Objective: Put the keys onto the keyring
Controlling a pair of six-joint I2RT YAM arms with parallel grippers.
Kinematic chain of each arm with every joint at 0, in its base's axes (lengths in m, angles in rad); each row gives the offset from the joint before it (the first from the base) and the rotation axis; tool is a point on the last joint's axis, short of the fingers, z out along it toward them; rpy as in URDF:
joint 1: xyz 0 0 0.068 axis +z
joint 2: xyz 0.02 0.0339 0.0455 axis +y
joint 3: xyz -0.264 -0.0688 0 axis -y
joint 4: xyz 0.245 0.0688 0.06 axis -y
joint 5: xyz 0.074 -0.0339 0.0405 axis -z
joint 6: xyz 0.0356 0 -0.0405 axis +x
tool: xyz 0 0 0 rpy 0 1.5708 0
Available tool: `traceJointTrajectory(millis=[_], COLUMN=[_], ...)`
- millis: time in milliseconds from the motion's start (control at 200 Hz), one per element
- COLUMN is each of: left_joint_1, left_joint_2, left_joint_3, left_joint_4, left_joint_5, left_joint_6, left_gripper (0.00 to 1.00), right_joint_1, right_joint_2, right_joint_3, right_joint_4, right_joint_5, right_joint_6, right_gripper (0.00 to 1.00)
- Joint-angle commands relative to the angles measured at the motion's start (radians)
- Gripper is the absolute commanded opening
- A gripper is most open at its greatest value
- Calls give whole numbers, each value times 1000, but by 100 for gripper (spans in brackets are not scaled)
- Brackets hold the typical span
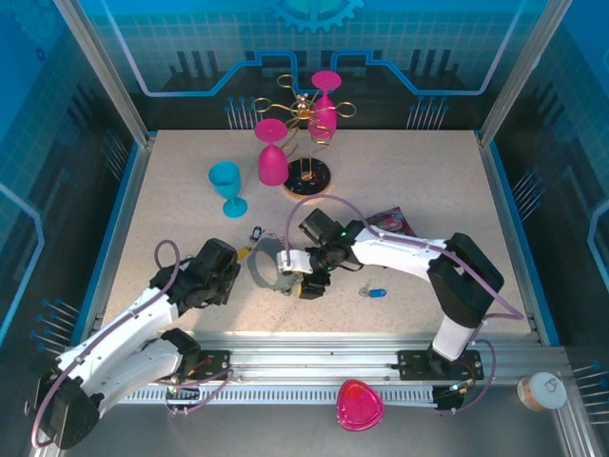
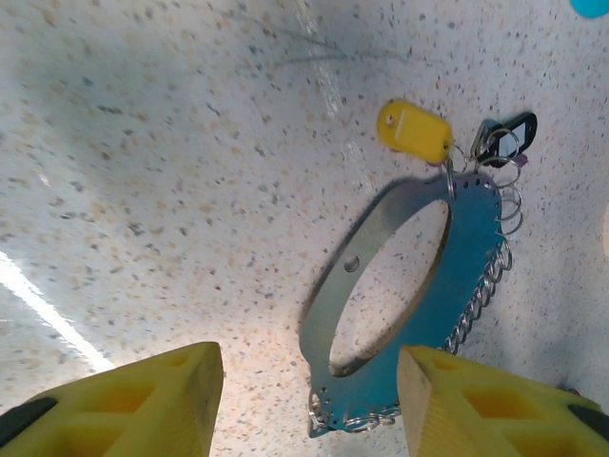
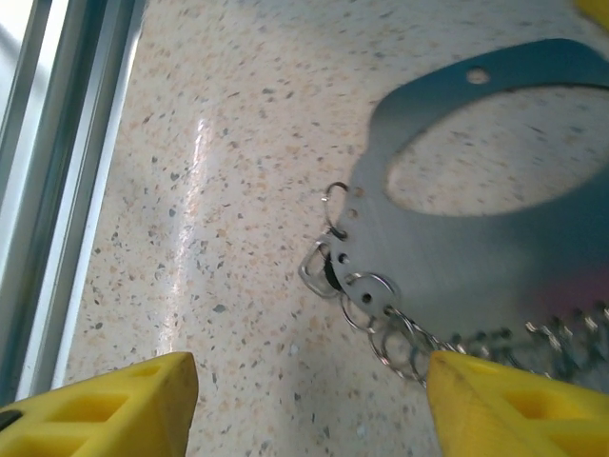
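Although the right gripper (image 1: 303, 283) covers its right side in the top view, the keyring (image 1: 267, 269) reads as a grey hoop in the near middle of the desk (image 1: 428, 171), between the two arms. Whether it lies flat or stands tilted is hard to tell. Small silver rings (image 3: 381, 319) hang along its edge, and in the right wrist view some pass behind a yellow finger (image 3: 504, 405). A yellow-headed key (image 2: 414, 130) and a black-headed key (image 2: 504, 138) sit at the hoop's far end; their blades are too small to make out, but they are threaded on. A blue-headed key (image 1: 377, 292) lies apart, toward the near right edge.

The left gripper (image 1: 236, 268) is just beside the hoop's left side, fingers apart and clamping nothing. The right gripper's fingers also stand apart. Open desk runs along the left and right edges. A purple packet (image 1: 390, 224) lies behind the right arm. A teal glass (image 1: 226, 186), pink glass (image 1: 270, 157) and gold wire rack (image 1: 303, 108) stand near the far edge, well apart from the hoop.
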Motion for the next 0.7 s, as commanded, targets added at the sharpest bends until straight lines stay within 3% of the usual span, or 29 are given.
traceJointTrajectory(millis=[0, 255, 570, 690], left_joint_1=[5, 5, 6, 5], left_joint_2=[-37, -66, -64, -66], left_joint_3=[7, -11, -23, -25], left_joint_4=[-108, -122, -108, -107], left_joint_5=[-48, -52, -54, -52], left_joint_6=[29, 9, -3, -5], left_gripper=[52, 52, 52, 52], right_joint_1=[29, 35, 36, 35], right_joint_2=[63, 136, 192, 216], right_joint_3=[52, 101, 133, 146], right_joint_4=[-38, -24, -25, -25], right_joint_5=[0, 43, 95, 105], right_joint_6=[-113, -121, -135, -128], right_gripper=[62, 53, 51, 43])
